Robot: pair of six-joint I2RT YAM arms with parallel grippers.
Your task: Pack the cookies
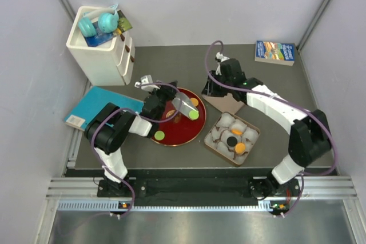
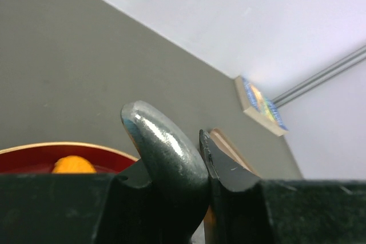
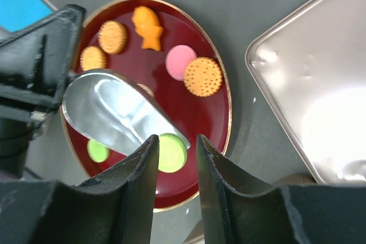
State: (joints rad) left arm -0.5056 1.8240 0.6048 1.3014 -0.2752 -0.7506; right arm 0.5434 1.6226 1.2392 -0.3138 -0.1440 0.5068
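Cookies lie on the dark-red plate: a green one and orange ones. My left gripper is shut on the handle of a metal scoop, whose blade lies over the plate with another green cookie on its tip. The right wrist view shows more orange cookies, a pink one and a fish-shaped one. My right gripper is open and empty, above the plate's right edge. The scoop hides the left finger in the left wrist view.
A box of white paper cups near the plate holds two orange cookies and a black one. Its lid lies behind it. A blue book, white drawers and another book stand around.
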